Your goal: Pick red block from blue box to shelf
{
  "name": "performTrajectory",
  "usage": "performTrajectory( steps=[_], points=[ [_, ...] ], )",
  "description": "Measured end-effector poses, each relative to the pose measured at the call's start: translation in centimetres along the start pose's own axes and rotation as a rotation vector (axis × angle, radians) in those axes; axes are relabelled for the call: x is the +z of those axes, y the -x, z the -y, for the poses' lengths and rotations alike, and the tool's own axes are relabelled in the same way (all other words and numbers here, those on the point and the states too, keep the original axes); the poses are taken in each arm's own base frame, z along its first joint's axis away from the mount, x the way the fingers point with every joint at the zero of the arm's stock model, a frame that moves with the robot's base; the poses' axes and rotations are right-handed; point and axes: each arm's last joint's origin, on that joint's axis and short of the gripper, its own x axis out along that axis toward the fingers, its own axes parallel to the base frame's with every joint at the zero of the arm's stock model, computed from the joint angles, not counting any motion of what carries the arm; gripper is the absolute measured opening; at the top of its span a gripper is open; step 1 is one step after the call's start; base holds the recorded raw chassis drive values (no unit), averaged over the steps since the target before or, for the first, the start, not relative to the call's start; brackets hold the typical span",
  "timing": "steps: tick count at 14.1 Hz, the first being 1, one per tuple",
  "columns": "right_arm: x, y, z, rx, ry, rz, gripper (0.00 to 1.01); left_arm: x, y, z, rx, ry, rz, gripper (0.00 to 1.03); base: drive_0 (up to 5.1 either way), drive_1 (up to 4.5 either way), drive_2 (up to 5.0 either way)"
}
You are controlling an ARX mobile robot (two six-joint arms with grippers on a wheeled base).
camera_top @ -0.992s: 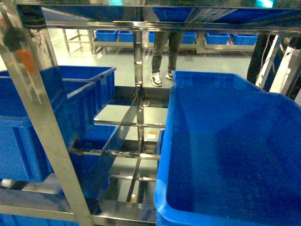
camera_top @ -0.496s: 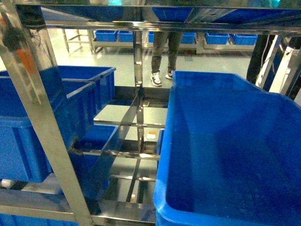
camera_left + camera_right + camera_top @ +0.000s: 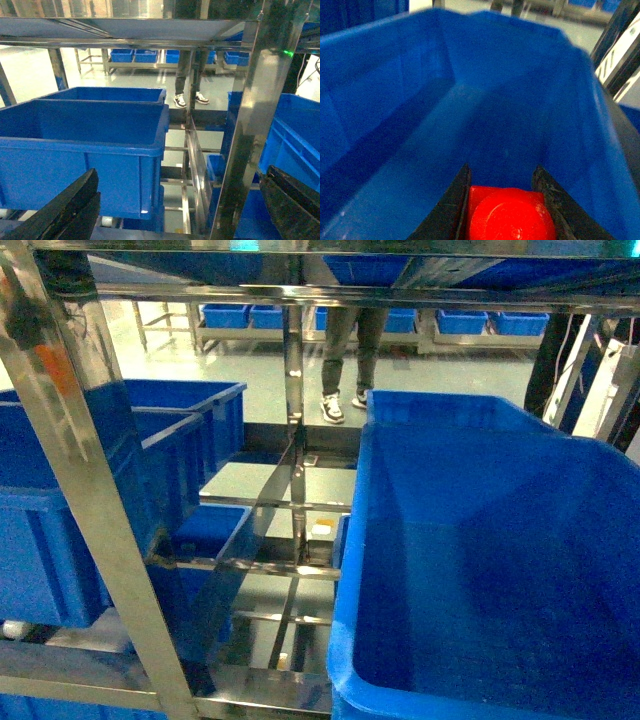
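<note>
The red block (image 3: pixel 507 215) fills the bottom of the right wrist view, its round stud facing the camera. My right gripper (image 3: pixel 502 171) is shut on it, one dark finger pressed against each side. The block hangs over the inside of a deep dark-blue crate (image 3: pixel 420 100). In the left wrist view my left gripper (image 3: pixel 181 172) stands open and holds nothing, its black fingers (image 3: pixel 65 210) wide apart at the lower corners, facing the shelf (image 3: pixel 250 125). The shelf (image 3: pixel 80 460) of shiny steel uprights and rails fills the head view. Neither gripper shows there. Blue boxes are in view.
A large dark-blue crate (image 3: pixel 500 570) sits on the shelf at the right of the head view, two more (image 3: pixel 60 530) at the left. Between them thin steel cross rails (image 3: pixel 270 565) leave gaps. A person's legs (image 3: pixel 345 360) stand behind the shelf.
</note>
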Motion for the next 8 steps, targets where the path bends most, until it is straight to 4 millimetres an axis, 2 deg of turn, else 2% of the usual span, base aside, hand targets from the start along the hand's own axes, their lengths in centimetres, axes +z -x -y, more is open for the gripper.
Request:
performTrajectory(
  steps=[1,3,6,8],
  points=[
    [-0.7,-0.3,-0.1,0.008,-0.006,-0.045,0.29,0.0,0.0,0.0,0.000,0.000,0.000,0.98,0.0,0.00,0.0],
    [-1.0,-0.8,-0.1,0.021,-0.008,-0.067,0.29,0.0,0.0,0.0,0.000,0.000,-0.001,0.98,0.0,0.00,0.0],
    [-0.9,-1.2,-0.1,0.022,-0.004,-0.062,0.29,0.0,0.0,0.0,0.000,0.000,0.000,0.98,0.0,0.00,0.0],
    [0.0,-2.3,0.2,0.013,0.014,-0.027,0.29,0.0,0.0,0.0,0.000,0.000,0.000,0.98,0.0,0.00,0.0]
  ],
)
